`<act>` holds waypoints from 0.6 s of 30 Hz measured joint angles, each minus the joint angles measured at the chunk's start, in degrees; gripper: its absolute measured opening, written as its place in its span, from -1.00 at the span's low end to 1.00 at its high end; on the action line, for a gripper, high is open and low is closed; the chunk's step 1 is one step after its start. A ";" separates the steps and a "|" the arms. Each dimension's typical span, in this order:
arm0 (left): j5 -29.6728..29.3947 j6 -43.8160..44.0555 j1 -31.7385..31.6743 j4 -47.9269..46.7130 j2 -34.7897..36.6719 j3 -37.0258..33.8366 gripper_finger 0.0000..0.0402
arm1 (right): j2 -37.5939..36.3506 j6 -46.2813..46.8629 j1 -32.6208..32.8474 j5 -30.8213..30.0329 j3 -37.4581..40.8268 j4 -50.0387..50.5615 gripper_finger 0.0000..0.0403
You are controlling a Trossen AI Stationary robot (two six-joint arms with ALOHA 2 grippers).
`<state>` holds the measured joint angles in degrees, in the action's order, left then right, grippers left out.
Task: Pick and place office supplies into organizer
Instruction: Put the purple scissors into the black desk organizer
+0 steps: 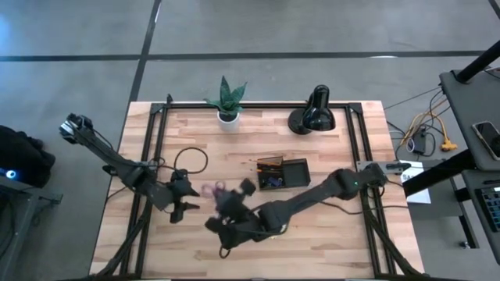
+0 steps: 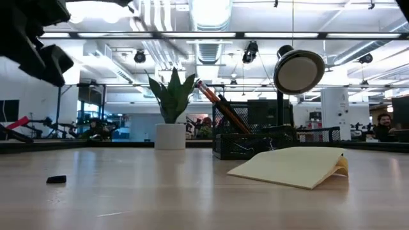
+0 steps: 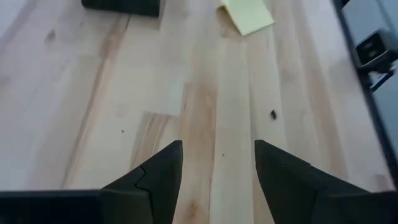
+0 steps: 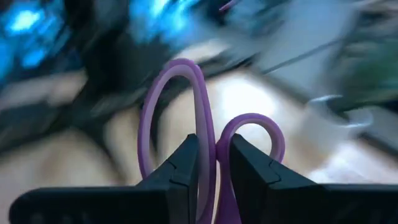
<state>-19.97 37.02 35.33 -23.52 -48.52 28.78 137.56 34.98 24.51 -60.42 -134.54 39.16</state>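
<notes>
Right pincer [image 4: 214,165] clenched on one pair of purple loop-handled scissors [image 4: 205,124]; left pincer [image 3: 217,180] released above the wooden plank table [image 3: 205,112].

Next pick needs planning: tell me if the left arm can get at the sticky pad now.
Probably yes. The left gripper has open jaws, with only bare table between it and the pad. The right gripper, holding the scissors, hangs close and may crowd it.
</notes>
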 joint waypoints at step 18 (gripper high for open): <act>-0.03 -5.44 0.00 -0.03 6.93 0.10 -0.09 | -4.83 42.67 -4.68 -27.13 0.12 50.71 -0.73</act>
<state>-20.00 31.59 35.33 -23.55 -41.58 28.88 132.73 77.65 19.83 -87.55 -134.42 89.87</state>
